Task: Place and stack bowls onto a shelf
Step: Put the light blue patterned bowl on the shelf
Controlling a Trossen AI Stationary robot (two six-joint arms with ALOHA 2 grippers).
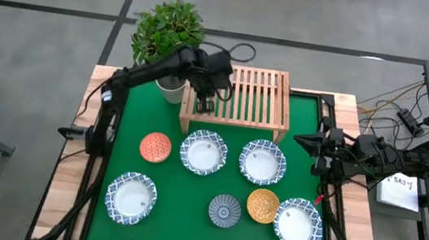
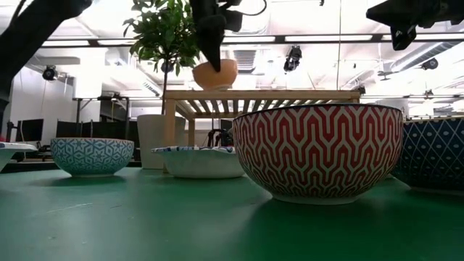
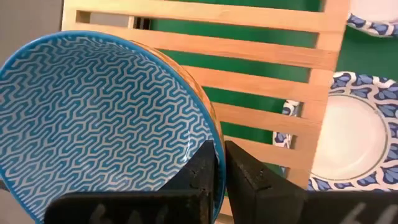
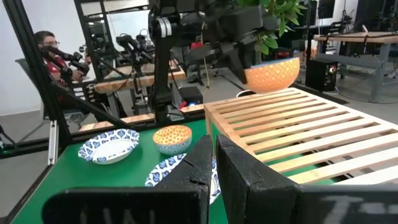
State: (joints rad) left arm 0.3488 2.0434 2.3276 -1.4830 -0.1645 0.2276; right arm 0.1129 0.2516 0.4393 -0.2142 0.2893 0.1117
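**Left gripper holding a small bowl above the shelf**

Left gripper (image 3: 219, 168) — you will find its fingers clamped on the rim of a small bowl (image 3: 106, 118), one finger inside the wall and one outside. The bowl interior carries a blue-and-white zigzag pattern; the low view shows its outer wall as pale orange. The bowl (image 2: 214, 73) hangs just above the slatted top of the shelf (image 2: 268, 95), at the shelf's left end as the high view shows it, close to the potted plant (image 1: 169, 31). In the low view a narrow gap separates the bowl's base from the slats, so it is not resting on them.

Right gripper (image 4: 214, 163) — its fingers stand pressed together with nothing between them. You can see the arm waiting at the table's right edge in the high view, level with the shelf's near side.

Seven bowls sit on the green table (image 1: 189, 191), all off the shelf:
- Row nearest the shelf: the orange-red bowl (image 1: 155, 147), then two white bowls with blue rims (image 1: 203, 151) (image 1: 263, 161).
- Front row: a white blue-rimmed bowl (image 1: 130, 198) at the left, the grey-blue striped bowl (image 1: 225, 211), the yellow-orange bowl (image 1: 263, 205), and a fourth white blue-rimmed bowl (image 1: 297, 224) just beside it.

A person (image 4: 46, 46) is visible in the room beyond the table, in the right wrist view.
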